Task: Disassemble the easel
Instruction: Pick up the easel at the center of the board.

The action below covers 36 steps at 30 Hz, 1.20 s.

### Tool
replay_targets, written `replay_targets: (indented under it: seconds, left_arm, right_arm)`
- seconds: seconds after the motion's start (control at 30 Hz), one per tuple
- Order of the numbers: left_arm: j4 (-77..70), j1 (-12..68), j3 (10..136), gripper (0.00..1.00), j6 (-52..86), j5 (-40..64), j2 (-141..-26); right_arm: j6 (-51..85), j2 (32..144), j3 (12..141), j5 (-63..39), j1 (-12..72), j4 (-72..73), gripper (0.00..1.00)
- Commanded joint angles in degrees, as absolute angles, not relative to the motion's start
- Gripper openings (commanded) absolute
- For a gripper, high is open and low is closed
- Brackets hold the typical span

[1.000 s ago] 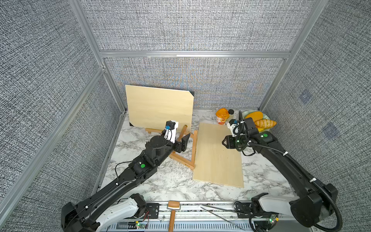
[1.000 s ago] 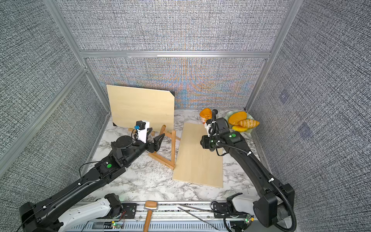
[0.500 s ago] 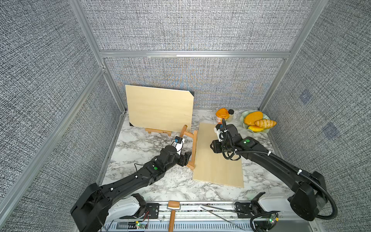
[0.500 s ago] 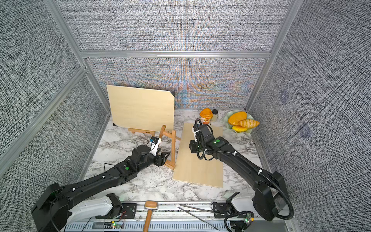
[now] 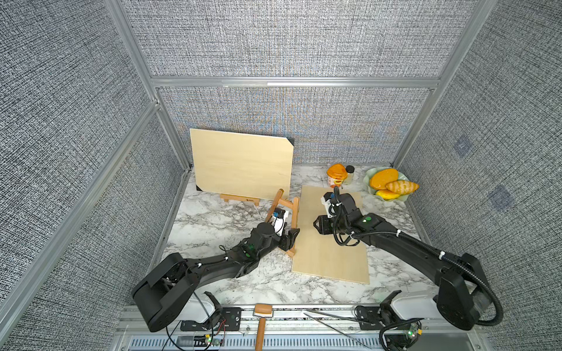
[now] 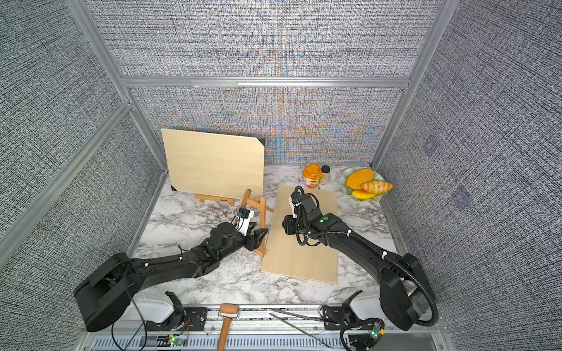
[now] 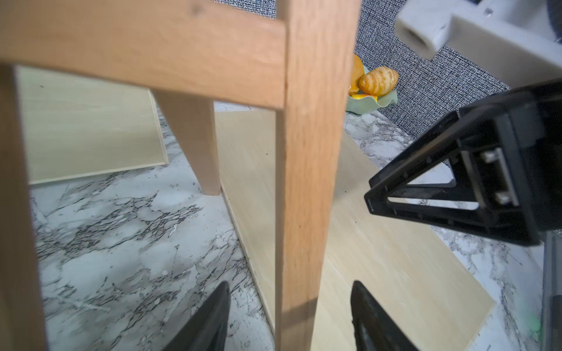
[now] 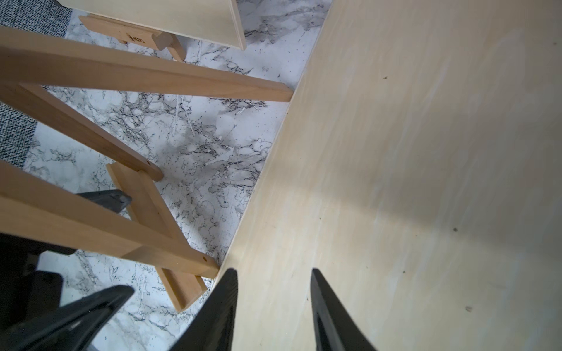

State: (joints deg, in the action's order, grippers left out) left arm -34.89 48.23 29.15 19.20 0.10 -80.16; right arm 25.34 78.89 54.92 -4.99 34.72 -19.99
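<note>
Left fingers stand about half open astride one leg of the easel. A clear gap shows on each side of the leg, so they grip nothing. Right fingers are narrowly parted and empty. They hover over the edge of the flat board, just beside that same leg.

The easel is in one piece, with pale wooden legs joined by a crossbar and a ledge strip lower down. It sits on the marble table between the two arms, with two leg ends against the flat board's edge. Whether it stands or lies tilted I cannot tell.

Behind it a second board leans on the back wall, with a small wooden stand at its foot. Far right are an orange cup, a jar and a bowl of fruit, well apart from both arms. A hammer lies on the front rail.
</note>
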Motion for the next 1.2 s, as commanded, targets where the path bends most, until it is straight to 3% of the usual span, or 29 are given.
replay_targets:
  seconds: [0.0,0.33,0.67,0.97,1.17]
  left_arm:
    - [-40.3,48.4,29.7,0.6,17.9,-1.2,-82.0]
    - [-38.8,48.6,32.2,0.35,14.3,-4.2,-84.3]
    - [-32.3,48.6,32.6,0.15,10.4,-5.0,-76.6]
    - [-28.1,48.7,33.2,0.0,3.4,-4.9,-66.4]
    - [-20.9,48.6,34.0,0.0,0.8,-1.3,-57.0]
  right_arm:
    - [26.1,79.4,55.5,-5.6,34.9,-17.4,0.43]
    - [24.5,79.1,56.1,-3.2,34.9,-16.3,0.43]
    - [23.3,73.8,55.4,-1.4,34.9,-12.8,0.44]
    - [21.3,64.8,53.4,1.7,34.8,-10.6,0.45]
    - [22.6,61.6,56.2,5.5,34.2,-13.6,0.56]
